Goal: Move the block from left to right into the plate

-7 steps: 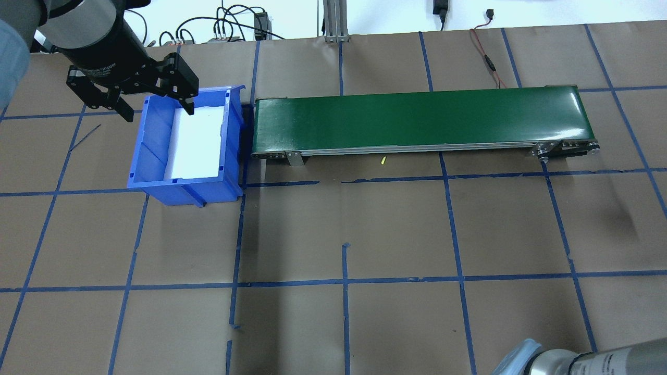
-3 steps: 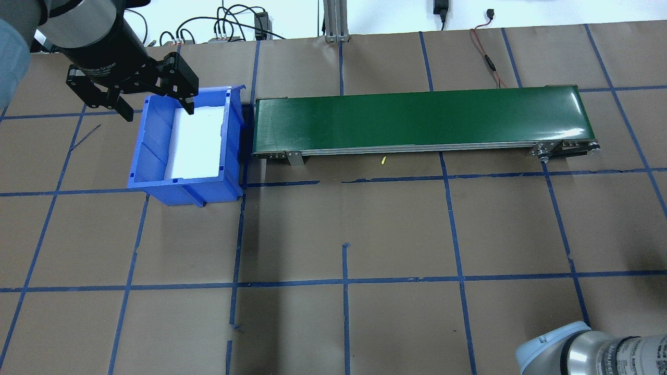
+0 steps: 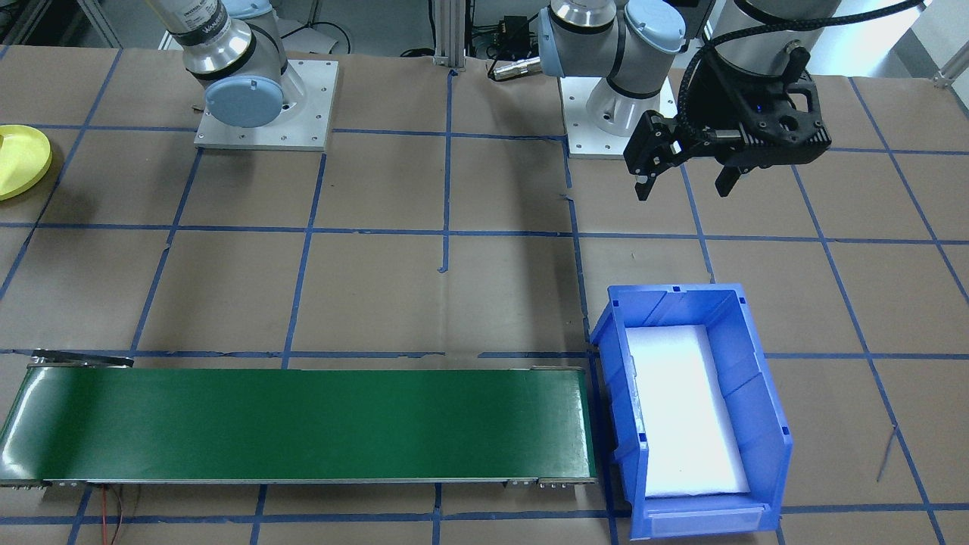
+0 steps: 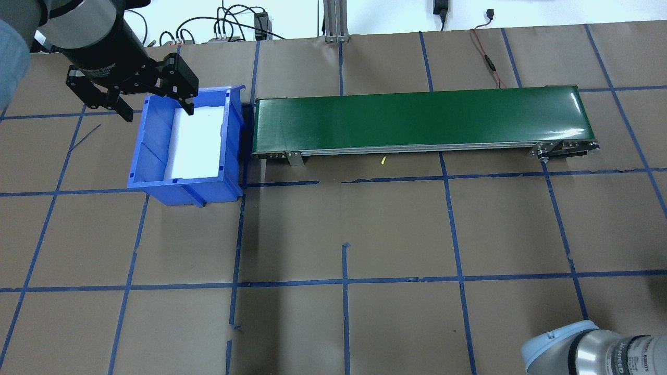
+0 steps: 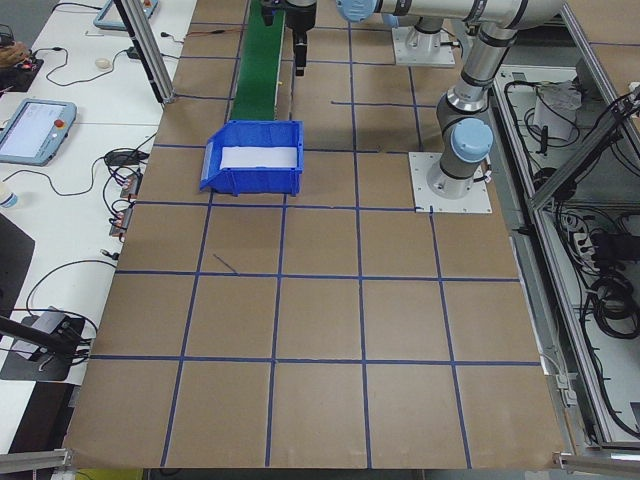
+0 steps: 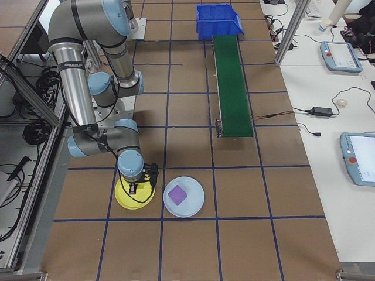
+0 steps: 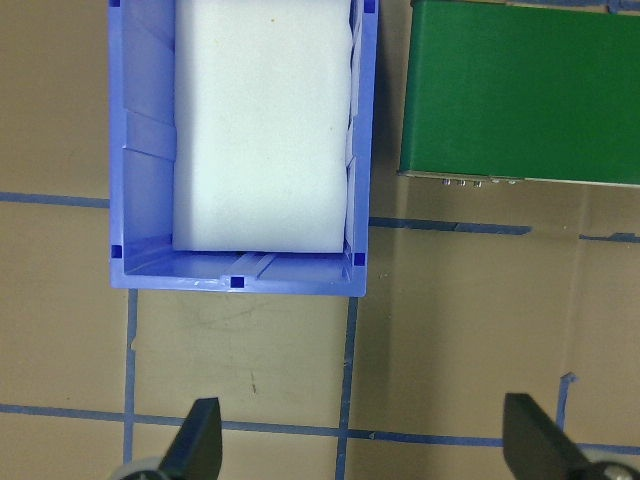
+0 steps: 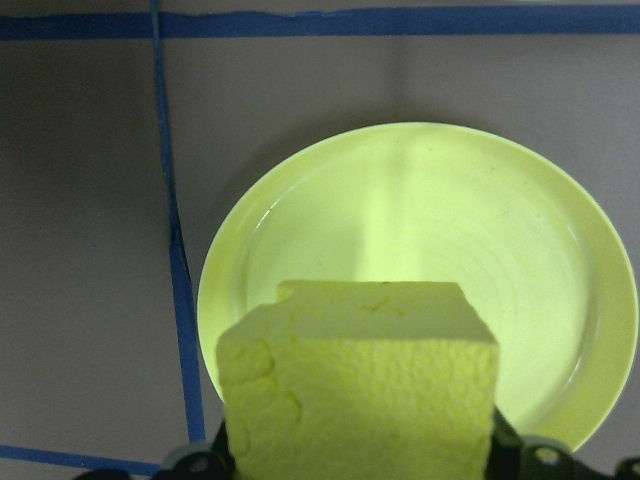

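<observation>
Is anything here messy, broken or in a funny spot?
Nothing looks broken or spilled. The blue bin sits a bit crooked beside the green conveyor belt, and a tiny yellow scrap lies on the table near the belt. The right claw holds a yellow block over the yellow plate.

A blue bin with a white foam pad inside stands at the left of the overhead view, just beside a green conveyor belt. In the right-side view, a purple block lies on a pale blue plate.
</observation>
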Tool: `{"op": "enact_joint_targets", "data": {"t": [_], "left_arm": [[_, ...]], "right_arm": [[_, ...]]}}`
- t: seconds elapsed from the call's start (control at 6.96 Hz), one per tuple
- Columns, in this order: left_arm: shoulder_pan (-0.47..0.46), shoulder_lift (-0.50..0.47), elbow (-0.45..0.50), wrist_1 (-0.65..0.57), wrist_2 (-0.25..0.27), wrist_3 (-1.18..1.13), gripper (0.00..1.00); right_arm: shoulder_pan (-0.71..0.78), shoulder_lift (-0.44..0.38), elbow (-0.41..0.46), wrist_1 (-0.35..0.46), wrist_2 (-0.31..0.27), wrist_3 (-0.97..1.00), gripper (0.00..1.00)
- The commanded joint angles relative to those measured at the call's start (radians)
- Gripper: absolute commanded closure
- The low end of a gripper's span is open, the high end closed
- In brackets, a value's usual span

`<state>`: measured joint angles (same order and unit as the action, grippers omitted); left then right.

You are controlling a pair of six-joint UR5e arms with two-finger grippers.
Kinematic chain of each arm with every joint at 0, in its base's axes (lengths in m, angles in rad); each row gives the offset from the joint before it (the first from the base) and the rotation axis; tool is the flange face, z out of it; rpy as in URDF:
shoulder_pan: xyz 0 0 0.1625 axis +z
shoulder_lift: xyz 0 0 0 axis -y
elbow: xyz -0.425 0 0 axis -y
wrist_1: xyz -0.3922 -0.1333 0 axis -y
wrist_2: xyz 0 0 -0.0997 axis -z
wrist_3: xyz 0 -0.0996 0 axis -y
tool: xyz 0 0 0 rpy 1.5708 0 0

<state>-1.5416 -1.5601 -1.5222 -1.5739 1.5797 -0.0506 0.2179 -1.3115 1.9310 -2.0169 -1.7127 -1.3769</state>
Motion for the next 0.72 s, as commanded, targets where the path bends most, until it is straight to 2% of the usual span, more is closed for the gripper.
{"op": "enact_joint_targets", "data": {"t": [0.0, 0.29, 0.43, 0.58], "left_arm": [[0.0, 0.0, -0.001, 0.0, -0.001, 0.0, 0.0], [0.0, 0.0, -0.001, 0.0, -0.001, 0.0, 0.0], [0.0, 0.0, -0.001, 0.0, -0.001, 0.0, 0.0], [0.0, 0.0, -0.001, 0.0, -0.001, 0.0, 0.0]], "right_arm": [[-0.002, 0.022, -0.007, -0.003, -0.004, -0.01, 0.0], [0.055, -0.036, -0.03, 0.02, 0.01, 0.028, 0.0], [0.164, -0.081, -0.033, 0.02, 0.01, 0.062, 0.0], [0.293, -0.131, -0.046, 0.021, 0.022, 0.181, 0.0]]}}
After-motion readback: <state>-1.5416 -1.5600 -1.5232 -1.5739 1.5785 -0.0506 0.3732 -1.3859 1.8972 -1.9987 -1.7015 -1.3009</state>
